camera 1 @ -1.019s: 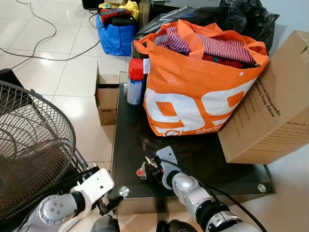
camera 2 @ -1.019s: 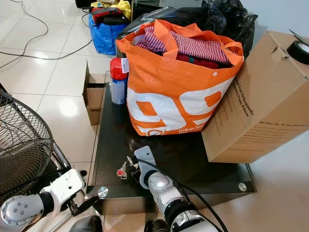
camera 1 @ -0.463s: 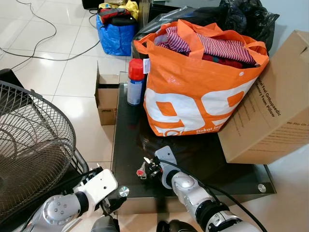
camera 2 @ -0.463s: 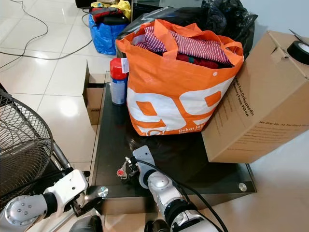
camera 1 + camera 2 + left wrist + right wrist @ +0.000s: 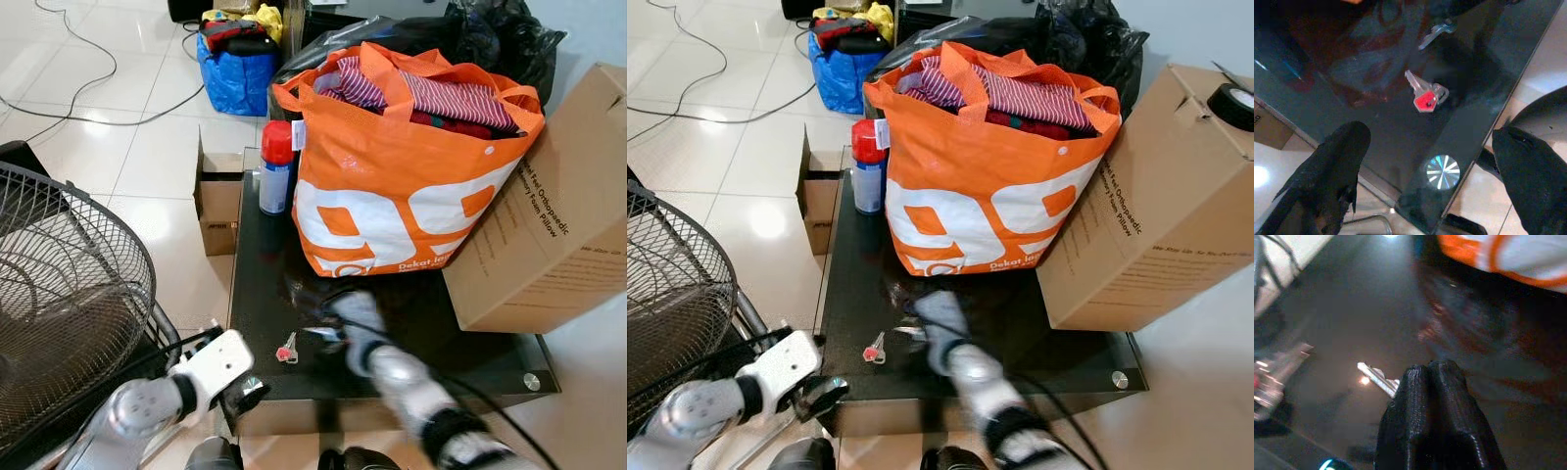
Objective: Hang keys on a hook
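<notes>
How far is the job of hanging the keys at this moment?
Early stage. The right gripper is shut on a silver key just above the glass table. The red key lies on the glass near the open left gripper. Left to do: collect it and reach a hook.

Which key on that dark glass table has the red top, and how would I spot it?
Start at the big orange bag on the dark glass table. Come toward the table's near edge, left of the blurred right arm: the red-topped key lies flat on the glass. Its red head sets it apart from the plain silver key pinched in the right tool.
</notes>
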Controlling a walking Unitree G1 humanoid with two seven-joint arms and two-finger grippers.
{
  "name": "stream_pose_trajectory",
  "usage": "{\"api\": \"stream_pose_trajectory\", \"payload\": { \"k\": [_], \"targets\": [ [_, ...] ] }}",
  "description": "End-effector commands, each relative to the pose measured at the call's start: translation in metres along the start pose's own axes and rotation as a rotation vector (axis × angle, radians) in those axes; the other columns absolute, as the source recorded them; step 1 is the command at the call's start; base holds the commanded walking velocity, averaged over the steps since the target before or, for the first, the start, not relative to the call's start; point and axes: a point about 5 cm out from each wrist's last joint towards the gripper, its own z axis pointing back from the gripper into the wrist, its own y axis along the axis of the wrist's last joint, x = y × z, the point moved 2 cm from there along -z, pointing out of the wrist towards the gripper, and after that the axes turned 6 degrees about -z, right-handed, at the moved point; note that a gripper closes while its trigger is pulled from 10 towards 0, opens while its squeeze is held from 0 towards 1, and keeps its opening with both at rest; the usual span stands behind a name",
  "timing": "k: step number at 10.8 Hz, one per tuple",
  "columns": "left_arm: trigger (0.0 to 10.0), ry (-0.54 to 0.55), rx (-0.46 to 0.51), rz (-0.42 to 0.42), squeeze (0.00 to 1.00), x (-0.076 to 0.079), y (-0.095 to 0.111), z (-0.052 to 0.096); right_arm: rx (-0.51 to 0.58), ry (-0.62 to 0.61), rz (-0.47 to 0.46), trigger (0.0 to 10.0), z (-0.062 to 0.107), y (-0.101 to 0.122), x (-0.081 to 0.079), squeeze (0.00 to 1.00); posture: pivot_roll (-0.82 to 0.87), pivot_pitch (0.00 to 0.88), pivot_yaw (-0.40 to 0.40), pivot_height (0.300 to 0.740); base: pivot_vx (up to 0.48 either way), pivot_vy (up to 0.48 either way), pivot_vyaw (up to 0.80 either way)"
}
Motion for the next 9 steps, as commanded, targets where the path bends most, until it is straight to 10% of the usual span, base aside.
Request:
{"api": "stream_pose_trajectory", "payload": {
  "k": [1, 5, 9],
  "targets": [
    [10.0, -0.014, 0.002, -0.01, 0.0, 0.004, 0.001, -0.004, -0.052, -0.024, -0.029, 0.0, 0.007, -0.016, 0.01, 0.0, -0.01, 0.1, -0.103, 0.74, 0.0, 0.0, 0.0],
    [10.0, -0.013, 0.016, -0.016, 0.0, 0.003, 0.003, -0.01, 0.121, 0.081, -0.328, 0.0, 0.019, 0.003, 0.013, 0.0, -0.02, 0.081, -0.105, 0.74, 0.0, 0.0, 0.0],
    [10.0, -0.015, 0.017, -0.012, 0.0, 0.006, 0.002, -0.01, 0.01, 0.067, -0.182, 0.0, 0.023, -0.013, 0.015, 0.0, -0.01, 0.08, -0.113, 0.74, 0.0, 0.0, 0.0]
  ]
}}
